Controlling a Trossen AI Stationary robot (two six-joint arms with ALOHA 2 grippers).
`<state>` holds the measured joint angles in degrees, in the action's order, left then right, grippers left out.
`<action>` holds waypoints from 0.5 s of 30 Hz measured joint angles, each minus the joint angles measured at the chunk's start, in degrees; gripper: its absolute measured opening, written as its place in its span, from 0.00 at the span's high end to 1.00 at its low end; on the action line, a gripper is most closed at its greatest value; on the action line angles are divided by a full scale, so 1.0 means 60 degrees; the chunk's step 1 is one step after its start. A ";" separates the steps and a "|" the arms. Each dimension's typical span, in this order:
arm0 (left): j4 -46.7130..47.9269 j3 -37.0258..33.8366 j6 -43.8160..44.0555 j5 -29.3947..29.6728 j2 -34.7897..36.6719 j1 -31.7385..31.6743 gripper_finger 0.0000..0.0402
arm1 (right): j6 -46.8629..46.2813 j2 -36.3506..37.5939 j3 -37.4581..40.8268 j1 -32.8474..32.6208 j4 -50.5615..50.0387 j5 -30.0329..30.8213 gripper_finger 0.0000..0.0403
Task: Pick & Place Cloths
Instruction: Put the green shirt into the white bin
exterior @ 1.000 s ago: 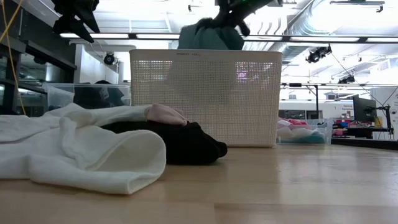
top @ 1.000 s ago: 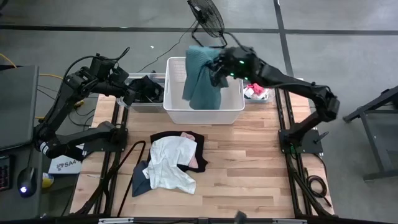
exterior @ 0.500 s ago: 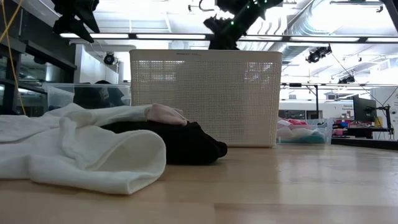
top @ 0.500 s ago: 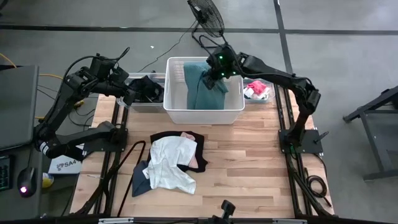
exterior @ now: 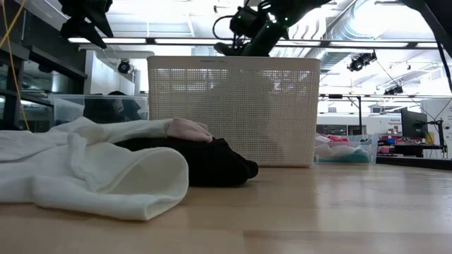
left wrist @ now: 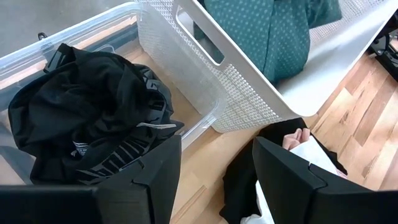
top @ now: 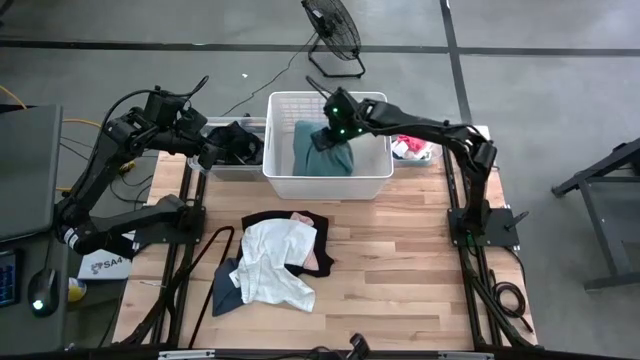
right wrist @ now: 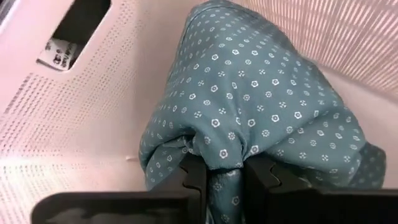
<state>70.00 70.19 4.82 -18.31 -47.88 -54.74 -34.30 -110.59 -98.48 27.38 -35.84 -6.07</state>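
A teal-green cloth with small white dots (top: pixel 320 152) lies in the white lattice basket (top: pixel 281 179); my right gripper (top: pixel 333 135) is shut on it, low inside the basket. On the table lie a white cloth (top: pixel 272 262), a black one (top: pixel 315 222), a pink one (top: pixel 316 260) and a dark blue one (top: pixel 224 276) in one heap. My left gripper (left wrist: pixel 214 180) is open and hovers above the clear bin holding a black cloth (left wrist: pixel 87 121), at the basket's left. My right gripper pinches a bunched fold of the teal-green cloth (right wrist: pixel 227 171) between its two fingers (right wrist: pixel 194 180), coming from above and slanting down into the basket. The cloth bulges out past the fingers and rests against the basket's wall and floor (right wrist: pixel 93 149).
A clear bin (top: pixel 416 148) with pink and white cloths stands right of the basket. A floor fan (top: pixel 332 30) stands beyond the table's far edge. Bare wood (top: pixel 400 270) lies right of the cloth heap. Cables (top: pixel 195 265) hang at the table's left side.
My right gripper has gone down into the basket and toward the table's left, carrying the teal-green cloth. The cloth hung tall above the basket's rim a second ago; now it sits bunched low inside the basket.
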 joint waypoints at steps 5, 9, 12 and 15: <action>0.0000 0.0000 -0.0003 0.0099 0.0004 0.0004 0.51 | -0.0693 -0.0358 0.0000 0.0001 -0.0047 0.0055 0.89; 0.0000 0.0000 -0.0003 0.0198 0.0004 0.0001 0.51 | -0.1123 -0.0410 0.0000 -0.0001 -0.0049 0.0156 0.86; 0.0000 0.0000 -0.0003 0.0217 0.0004 0.0004 0.51 | -0.1359 -0.0407 0.0000 -0.0001 -0.0049 0.0246 0.76; 0.0001 0.0000 -0.0002 0.0226 0.0004 0.0000 0.51 | -0.1830 -0.0402 -0.0002 0.0002 -0.0047 0.0029 0.64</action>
<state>70.00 70.19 4.81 -16.95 -47.86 -54.74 -45.28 -113.01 -98.49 27.39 -36.13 -5.90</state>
